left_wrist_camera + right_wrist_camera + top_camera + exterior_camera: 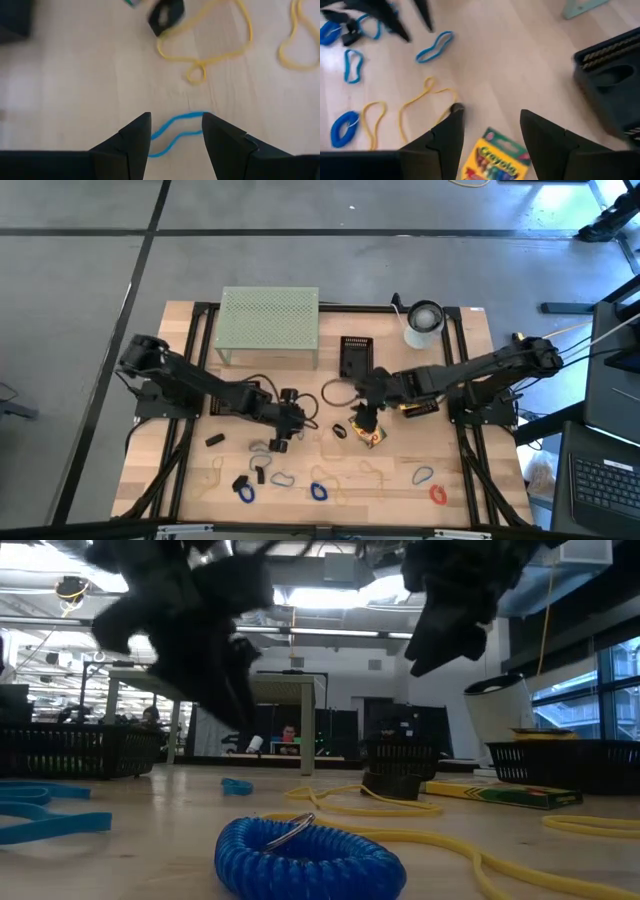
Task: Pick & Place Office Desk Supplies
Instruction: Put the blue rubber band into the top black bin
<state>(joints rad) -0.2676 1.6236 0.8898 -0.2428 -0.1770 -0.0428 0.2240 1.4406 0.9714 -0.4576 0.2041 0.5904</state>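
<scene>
Crayon box [492,162] lying flat on the table [190,480] beneath the parted, empty fingers of the right gripper [487,137]

The right arm is stretched in toward the table's middle, its gripper hung over the box. The left arm is angled in likewise; the left gripper [175,137] is held open above a light-blue loop clip [175,132], nothing gripped. A black mesh tray [612,85] is seen beside, its contents unclear

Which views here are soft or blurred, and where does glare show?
Low view: both dark arms overhead smear, while the blue coiled loop in front reads fairly clearly; ceiling lights glare. Left wrist view: the black clip is blurred. Right wrist view: the yellow-green crayon box lettering is blurred.
</scene>
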